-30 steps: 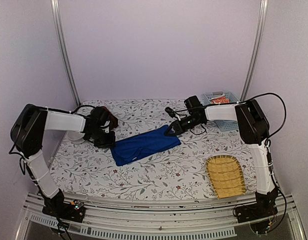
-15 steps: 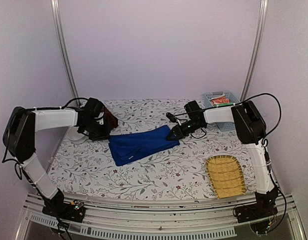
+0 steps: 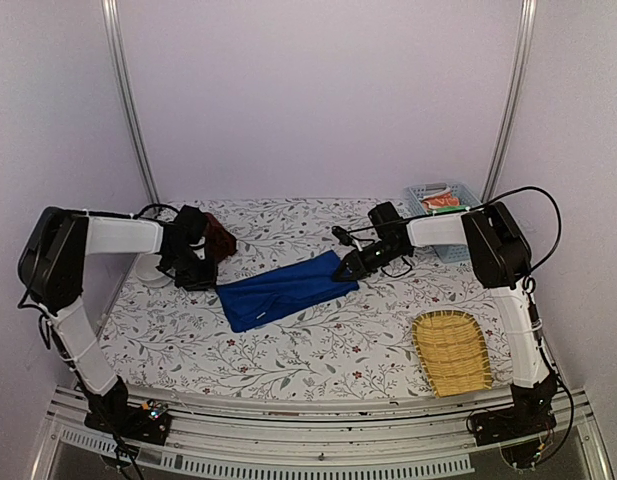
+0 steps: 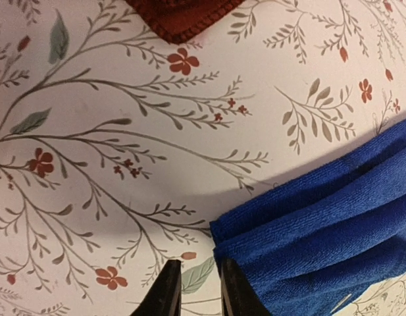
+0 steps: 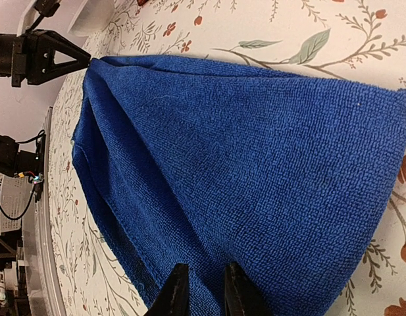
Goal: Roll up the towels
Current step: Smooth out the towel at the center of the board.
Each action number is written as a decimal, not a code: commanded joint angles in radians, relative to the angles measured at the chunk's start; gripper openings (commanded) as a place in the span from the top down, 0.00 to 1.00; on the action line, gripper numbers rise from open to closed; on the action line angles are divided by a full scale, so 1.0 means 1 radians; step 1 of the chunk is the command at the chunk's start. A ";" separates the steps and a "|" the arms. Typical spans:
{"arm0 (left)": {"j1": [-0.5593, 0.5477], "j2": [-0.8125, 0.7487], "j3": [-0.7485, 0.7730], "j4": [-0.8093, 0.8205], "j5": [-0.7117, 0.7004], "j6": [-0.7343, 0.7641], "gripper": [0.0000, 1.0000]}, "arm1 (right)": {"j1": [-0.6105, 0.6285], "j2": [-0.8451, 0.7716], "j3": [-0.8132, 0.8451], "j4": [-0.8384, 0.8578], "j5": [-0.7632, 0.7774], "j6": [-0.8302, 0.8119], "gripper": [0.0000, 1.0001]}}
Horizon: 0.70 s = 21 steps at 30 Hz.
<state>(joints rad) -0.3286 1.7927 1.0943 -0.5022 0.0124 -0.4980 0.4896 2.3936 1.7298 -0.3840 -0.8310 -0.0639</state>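
**Blue towel flat on the bench, a claw at each end**

The blue towel [image 3: 286, 290] lies mid-bench as a loosely folded strip, slanting from near-left to far-right on the flowered bench [image 3: 318, 340]. It is not rolled. Soft creases run along its length and the layers show at its left corner.

The right claw [image 3: 341, 268] sits at the strip's far-right end. From its own camera the two fingers stand close together at the cloth's edge, and blue terry fills the narrow gap between them – the claw rests part open on the towel there.

The left claw [image 3: 201, 278] hangs low just beside the towel's left corner. Its fingers [image 4: 168, 293] are a little apart, and between them only the printed bench cover shows – a leaf and a stem – so it holds nothing. One finger stands right at the towel's edge.

The reddish-brown towel [image 3: 221, 240] lies bunched at the far left, behind the left wrist and apart from the blue one.

A woven tray [image 3: 451, 352] rests near the right arm's base, and a blue plastic basket [image 3: 453, 250] stands at the far right.
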 commanded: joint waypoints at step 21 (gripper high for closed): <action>-0.383 0.044 0.110 -0.130 -0.037 0.285 0.72 | -0.005 0.080 0.030 -0.039 0.014 0.007 0.78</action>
<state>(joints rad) -0.6685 1.7710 1.1305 -0.5610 0.0322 -0.2817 0.4850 2.4172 1.7554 -0.3977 -0.8524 -0.0635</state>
